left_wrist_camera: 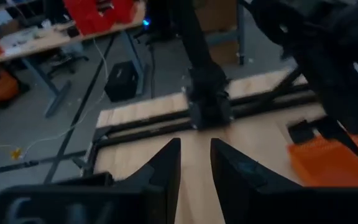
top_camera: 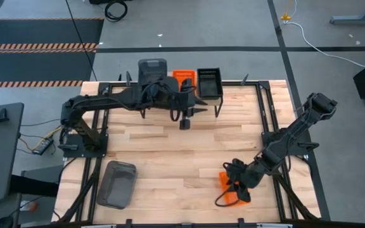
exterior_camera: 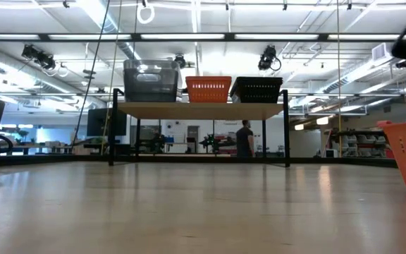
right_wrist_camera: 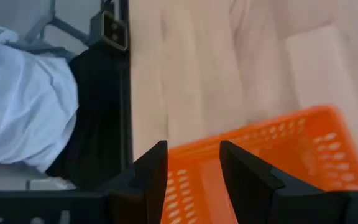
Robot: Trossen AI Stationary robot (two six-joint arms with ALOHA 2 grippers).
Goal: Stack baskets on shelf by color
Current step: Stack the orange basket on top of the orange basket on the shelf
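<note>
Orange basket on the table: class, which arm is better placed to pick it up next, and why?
The right. The right gripper is already at the orange basket, fingers open over its rim, while the left gripper hangs by the shelf.

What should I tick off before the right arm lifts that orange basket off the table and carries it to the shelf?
1. Right gripper fingers straddle the wall of the loose orange basket: not ok; they are still above it.
2. Grip closed on it: not ok; fingers open.
3. Orange stack on the shelf free to receive it: ok.
4. Left gripper out of the path: not ok; it hangs in front of the shelf.
5. Loose grey basket away from the right arm's route: ok.
</note>
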